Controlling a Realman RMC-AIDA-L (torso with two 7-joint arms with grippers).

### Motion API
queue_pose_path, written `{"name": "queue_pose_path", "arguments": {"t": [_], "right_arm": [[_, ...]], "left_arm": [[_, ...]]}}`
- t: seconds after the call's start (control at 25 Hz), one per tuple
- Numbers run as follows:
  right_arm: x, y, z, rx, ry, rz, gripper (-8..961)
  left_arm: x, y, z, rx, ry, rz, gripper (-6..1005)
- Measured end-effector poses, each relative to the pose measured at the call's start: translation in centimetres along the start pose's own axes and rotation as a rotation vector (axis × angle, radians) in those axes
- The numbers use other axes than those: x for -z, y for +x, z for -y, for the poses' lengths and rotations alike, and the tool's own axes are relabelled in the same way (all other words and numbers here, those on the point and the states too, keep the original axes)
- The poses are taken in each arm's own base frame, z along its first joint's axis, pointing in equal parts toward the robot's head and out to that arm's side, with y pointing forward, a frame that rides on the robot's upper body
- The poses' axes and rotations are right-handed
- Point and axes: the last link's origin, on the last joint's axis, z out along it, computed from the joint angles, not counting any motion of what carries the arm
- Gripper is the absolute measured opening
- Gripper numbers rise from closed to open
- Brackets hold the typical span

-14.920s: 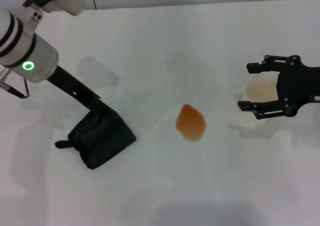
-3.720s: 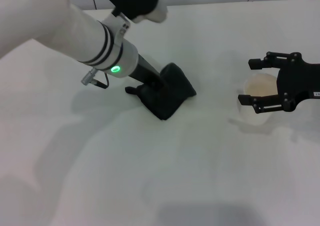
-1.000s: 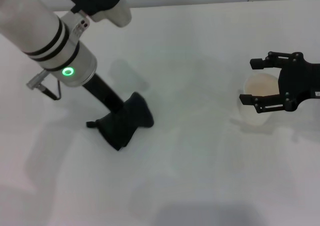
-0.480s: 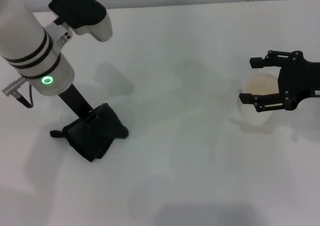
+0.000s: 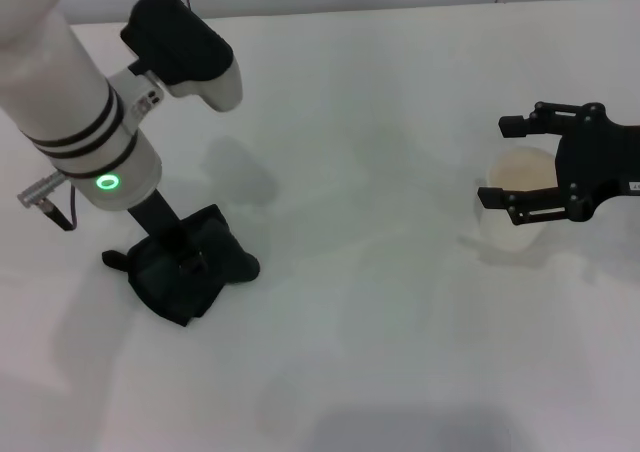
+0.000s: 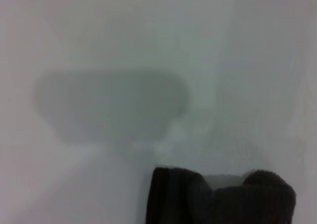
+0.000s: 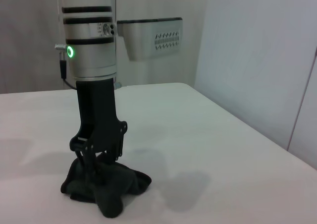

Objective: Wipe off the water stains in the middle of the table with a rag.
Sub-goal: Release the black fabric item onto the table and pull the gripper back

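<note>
The black rag lies bunched on the white table at its left side. My left gripper stands upright over the rag, pressing down into it with its fingers shut on the folds. In the right wrist view the same left gripper digs into the rag. The left wrist view shows only an edge of the rag on bare table. No water stains show on the middle of the table. At the right, my right gripper hovers open.
A clear plastic cup with an orange-tinted inside stands at the right, between the open right fingers. The table's back edge runs along the top of the head view, with a wall behind it.
Over the last second the left gripper dragged the rag leftward and toward the front, away from the table's middle. In the last half second the arm turned and straightened. The right arm stayed still.
</note>
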Motion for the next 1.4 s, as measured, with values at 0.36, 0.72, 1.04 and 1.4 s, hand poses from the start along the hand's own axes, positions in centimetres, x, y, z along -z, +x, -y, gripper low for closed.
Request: {"name": "queue_pose_path", "arguments": {"t": [0.36,0.72,1.04,1.4], "right_arm": [[0.1,0.1,-0.1,-0.002,0.001,-0.001,859],[0.1,0.0,-0.1,-0.008,0.000,-0.001,859],[0.0,0.0,0.0,-0.007,0.000,0.000,860],[0.1,0.0,0.0,-0.010,0.002,0.000,860]], "left_arm": [[0.1,0.3,-0.1,-0.007,0.009,-0.008,501],[0.3,0.6,-0.1,-0.014,0.014,-0.014,788],[0.6,0.8,0.0,-0.024,0.023,-0.025,893],[1.6,1.1,-0.5,-0.033,0.013,-0.093,892]]}}
